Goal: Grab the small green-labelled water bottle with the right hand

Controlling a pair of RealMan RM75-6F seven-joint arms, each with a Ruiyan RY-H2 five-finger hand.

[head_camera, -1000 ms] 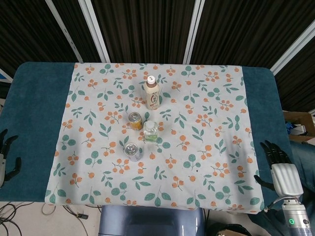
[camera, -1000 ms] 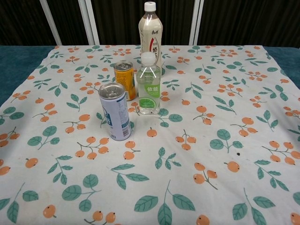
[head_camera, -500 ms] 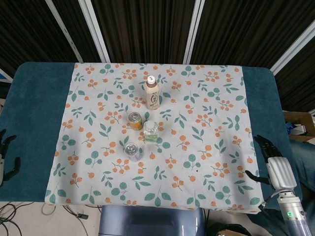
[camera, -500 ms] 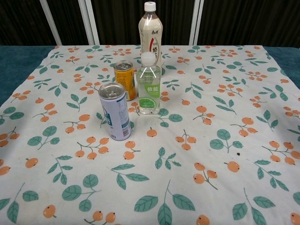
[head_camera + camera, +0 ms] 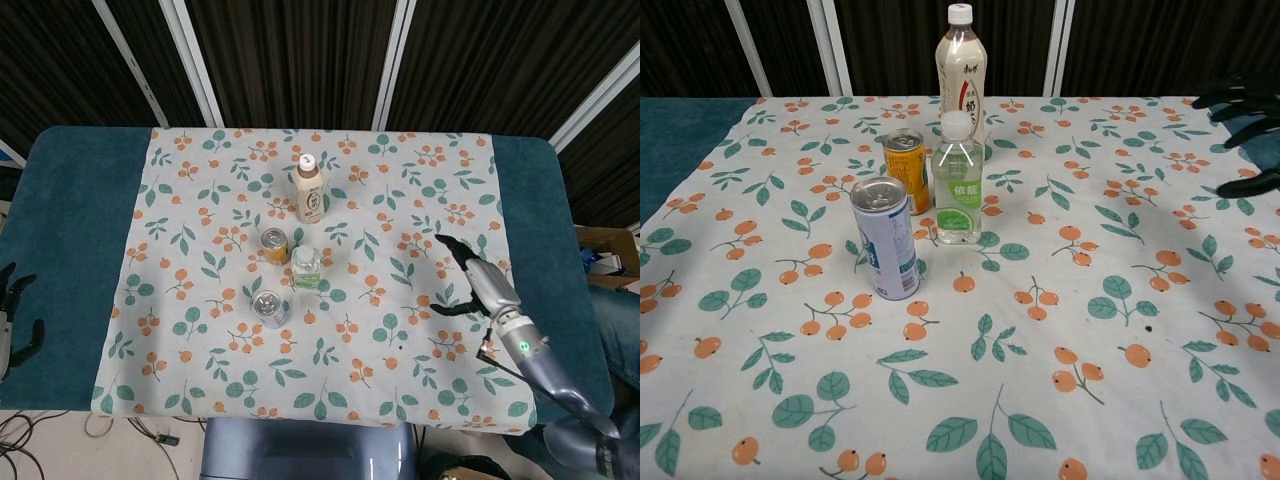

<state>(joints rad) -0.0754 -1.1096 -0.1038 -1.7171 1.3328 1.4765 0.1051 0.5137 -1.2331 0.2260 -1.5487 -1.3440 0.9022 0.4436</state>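
Now right robot hand (image 5: 472,280) above tablecloth (image 5: 420,190).

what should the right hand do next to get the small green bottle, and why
Probably keep reaching toward the robot's left, across the cloth, with fingers apart. The right hand is open and empty, hovering well short of the small green-labelled water bottle, which stands upright. The orange can and blue-white can crowd its far side, so approaching from the bare cloth side looks safest.
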